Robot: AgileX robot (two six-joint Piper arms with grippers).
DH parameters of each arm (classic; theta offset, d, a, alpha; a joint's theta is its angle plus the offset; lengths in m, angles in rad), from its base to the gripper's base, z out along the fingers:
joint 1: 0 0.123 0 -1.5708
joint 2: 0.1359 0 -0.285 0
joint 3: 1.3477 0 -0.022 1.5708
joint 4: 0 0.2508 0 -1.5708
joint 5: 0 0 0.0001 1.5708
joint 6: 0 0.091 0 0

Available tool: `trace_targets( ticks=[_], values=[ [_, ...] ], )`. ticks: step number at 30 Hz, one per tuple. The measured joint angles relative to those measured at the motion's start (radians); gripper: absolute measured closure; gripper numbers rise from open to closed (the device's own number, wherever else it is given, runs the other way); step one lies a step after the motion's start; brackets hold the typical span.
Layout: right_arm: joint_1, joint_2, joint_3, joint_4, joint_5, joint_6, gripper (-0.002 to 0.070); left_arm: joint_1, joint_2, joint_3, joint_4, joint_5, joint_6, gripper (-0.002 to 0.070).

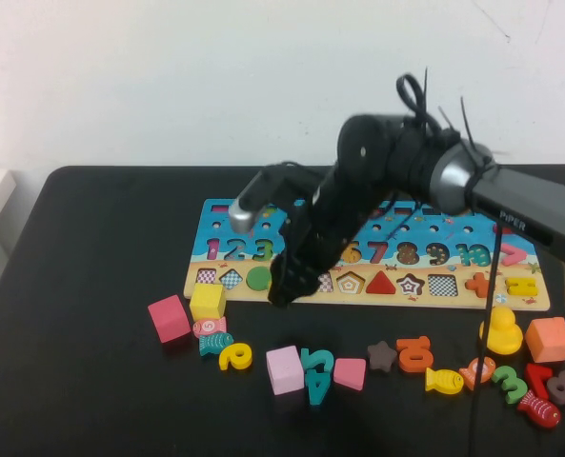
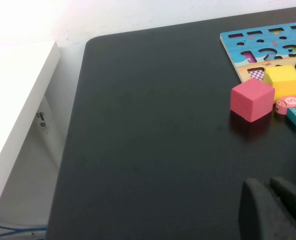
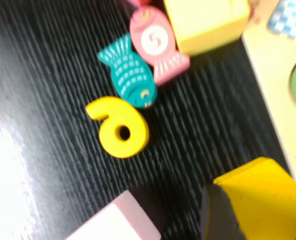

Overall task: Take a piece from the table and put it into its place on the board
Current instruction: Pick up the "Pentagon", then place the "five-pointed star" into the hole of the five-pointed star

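Note:
My right gripper [image 1: 287, 288] hangs just above the front edge of the board [image 1: 511, 297], near its left part, and is shut on the yellow pentagon piece [image 3: 262, 192]. In the right wrist view one dark finger [image 3: 218, 217] presses the piece's side, above the black table [image 1: 91, 248] next to the board's sandy edge [image 3: 277, 90]. The empty pentagon slot [image 1: 350, 283] lies a little to the right of the gripper. My left gripper [image 2: 266, 184] is out of the high view; it is held high near the front of the table, fingers together and empty.
In front of the board lie a pink cube [image 1: 169, 317], a yellow cube [image 1: 207, 301], a pink fish and a teal fish [image 1: 215, 343], a yellow 6 [image 1: 234, 356], a light pink cube [image 1: 284, 368] and a pink pentagon-like piece [image 1: 350, 372]. A duck [image 1: 500, 330] and an orange cube [image 1: 549, 339] stand at the right.

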Motion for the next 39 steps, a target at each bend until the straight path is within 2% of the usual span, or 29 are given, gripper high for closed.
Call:
trace_targets(
  ticks=[7,16,20,26,32,39],
  values=[
    [0.0,-0.009,-0.088,-0.03,0.13,0.004,0.0314,0.0,0.0,0.0,0.0,0.0,0.0,0.0678],
    [0.0,-0.013,-0.092,-0.218,0.243,0.054,0.0314,0.0,0.0,0.0,0.0,0.0,0.0,0.0678],
    [0.0,-0.013,-0.092,-0.388,0.238,0.238,0.0314,0.0,0.0,0.0,0.0,0.0,0.0,0.0678],
    [0.0,-0.013,-0.092,-0.619,0.184,0.688,0.0314,0.0,0.0,0.0,0.0,0.0,0.0,0.0678],
    [0.0,-0.007,-0.092,-0.55,0.124,0.867,0.0314,0.0,0.0,0.0,0.0,0.0,0.0,0.0678],
    [0.0,0.036,-0.092,-0.487,0.082,0.98,0.0314,0.0,0.0,0.0,0.0,0.0,0.0,0.0678]
  ],
)
